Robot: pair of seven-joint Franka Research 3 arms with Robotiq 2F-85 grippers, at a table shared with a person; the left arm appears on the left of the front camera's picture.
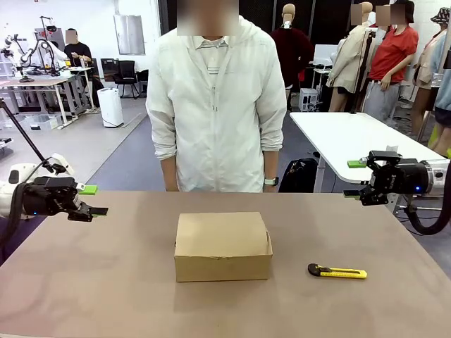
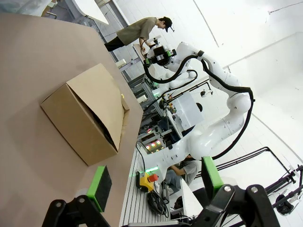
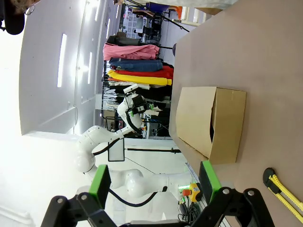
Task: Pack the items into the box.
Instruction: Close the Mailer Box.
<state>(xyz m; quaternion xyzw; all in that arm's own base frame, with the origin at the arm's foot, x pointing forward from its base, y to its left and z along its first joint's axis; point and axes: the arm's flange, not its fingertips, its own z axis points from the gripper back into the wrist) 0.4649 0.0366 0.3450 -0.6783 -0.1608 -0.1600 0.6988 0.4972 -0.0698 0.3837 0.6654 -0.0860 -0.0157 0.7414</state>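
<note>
The brown cardboard box [image 1: 223,246] sits in the middle of the table with its flap lid down. A dark gap shows at its side in the left wrist view [image 2: 87,116] and the right wrist view [image 3: 208,123]. The items are out of view. My left gripper [image 1: 95,200] hovers open above the table's left edge, well left of the box, nothing between its green pads [image 2: 99,187]. My right gripper [image 1: 354,178] hangs open over the far right side, also empty [image 3: 155,182].
A yellow-and-black utility knife [image 1: 337,272] lies flat to the right of the box, also near the right wrist view's corner [image 3: 284,191]. A person in a white jacket [image 1: 215,105] stands at the far edge, arms down. Bare tabletop [image 1: 106,282] surrounds the box.
</note>
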